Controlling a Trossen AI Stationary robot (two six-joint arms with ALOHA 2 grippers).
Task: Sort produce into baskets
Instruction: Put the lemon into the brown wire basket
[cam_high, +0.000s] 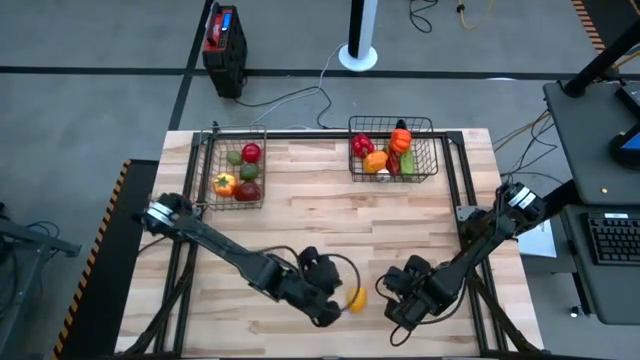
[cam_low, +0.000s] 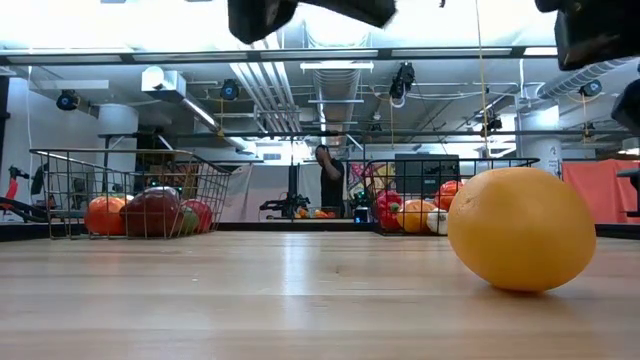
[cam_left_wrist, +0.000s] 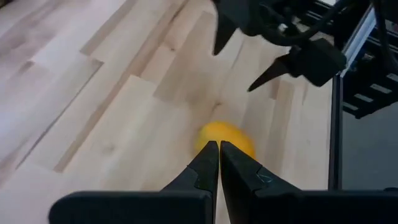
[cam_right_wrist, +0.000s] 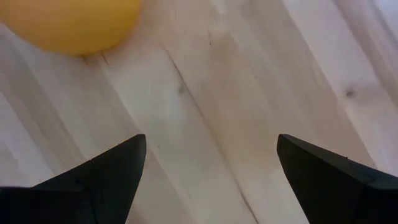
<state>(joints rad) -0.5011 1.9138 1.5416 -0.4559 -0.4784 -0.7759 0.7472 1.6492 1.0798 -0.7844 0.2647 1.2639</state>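
A yellow-orange round fruit (cam_high: 355, 297) lies by itself on the wooden table near its front edge; it also shows in the low view (cam_low: 520, 228). My left gripper (cam_high: 342, 301) is shut and empty just left of it, above the table; its fingertips (cam_left_wrist: 219, 147) point at the fruit (cam_left_wrist: 229, 137). My right gripper (cam_high: 393, 290) is open and empty just right of the fruit, which shows in the right wrist view (cam_right_wrist: 68, 23) beyond my open fingers. The left basket (cam_high: 238, 170) and the right basket (cam_high: 393, 150) at the far side each hold several produce pieces.
Bare wood lies between the baskets and the grippers. A black box with a red top (cam_high: 222, 40) and a white post base (cam_high: 358, 55) stand on the floor beyond the table. A person (cam_low: 328, 180) stands far off in the room.
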